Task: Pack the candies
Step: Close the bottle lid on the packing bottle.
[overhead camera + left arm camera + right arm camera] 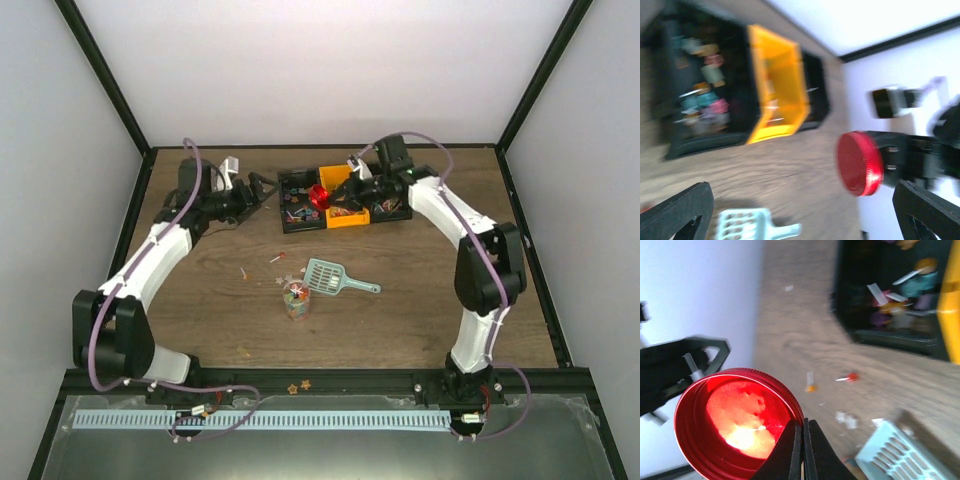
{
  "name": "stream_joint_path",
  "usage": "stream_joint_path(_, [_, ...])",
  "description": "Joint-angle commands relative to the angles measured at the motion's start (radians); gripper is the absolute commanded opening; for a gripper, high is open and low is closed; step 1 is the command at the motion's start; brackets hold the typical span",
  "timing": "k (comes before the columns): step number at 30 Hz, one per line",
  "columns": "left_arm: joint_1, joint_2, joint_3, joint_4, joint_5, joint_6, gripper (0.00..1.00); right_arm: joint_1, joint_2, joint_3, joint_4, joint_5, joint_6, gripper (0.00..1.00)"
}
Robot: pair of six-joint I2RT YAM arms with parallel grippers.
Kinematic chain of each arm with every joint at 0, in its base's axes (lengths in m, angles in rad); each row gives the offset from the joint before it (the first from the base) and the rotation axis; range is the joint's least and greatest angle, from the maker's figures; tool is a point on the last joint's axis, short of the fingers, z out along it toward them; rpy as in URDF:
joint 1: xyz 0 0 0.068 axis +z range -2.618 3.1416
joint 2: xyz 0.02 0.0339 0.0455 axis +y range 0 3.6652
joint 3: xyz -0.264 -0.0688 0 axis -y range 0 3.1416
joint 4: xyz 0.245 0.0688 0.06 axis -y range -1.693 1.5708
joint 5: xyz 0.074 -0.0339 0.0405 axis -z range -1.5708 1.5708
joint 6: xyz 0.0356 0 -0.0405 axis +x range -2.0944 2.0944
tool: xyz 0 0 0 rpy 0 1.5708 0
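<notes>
Here the red lid (735,420) is pinched by the right gripper (802,432), the left gripper (265,187) spread. The jar (296,306) of candies (294,291), seemingly filled, is set well apart, nearward of both.

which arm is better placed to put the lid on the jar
Right. The right pincer is shut on the red lid; the left pincer is open and empty. The jar stands roughly between both arms.

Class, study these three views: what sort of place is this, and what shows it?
Probably a robot test cell, not a home: left arm and right arm fixed at the edge of a wooden table, white panels in a black frame around it, a teal scoop near trays of candies.
</notes>
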Motion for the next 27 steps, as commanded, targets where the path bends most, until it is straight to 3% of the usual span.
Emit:
stream_joint_path(1, [-0.028, -0.072, -0.074, 0.61, 0.268, -0.244, 1.0, -0.027, -0.074, -0.192, 0.532, -0.522, 0.297, 0.01])
stream_joint_path(8, [-0.076, -0.059, -0.136, 0.966, 0.386, -0.443, 1.0, -0.028, -0.117, -0.4, 1.437, -0.693, 0.942, 0.01])
stream_joint_path(15, [-0.122, -0.026, -0.143, 0.991, 0.396, -0.426, 1.0, -0.028, -0.029, -0.424, 2.129, -0.641, 1.489, 0.01])
stream_joint_path(21, [-0.158, 0.005, -0.088, 0.933, 0.367, -0.364, 1.0, -0.027, 0.04, -0.395, 2.327, -0.606, 1.653, 0.01])
stream_joint_path(27, [-0.198, 0.034, -0.057, 0.897, 0.357, -0.34, 1.0, -0.026, 0.021, -0.395, 2.203, -0.633, 1.549, 0.01])
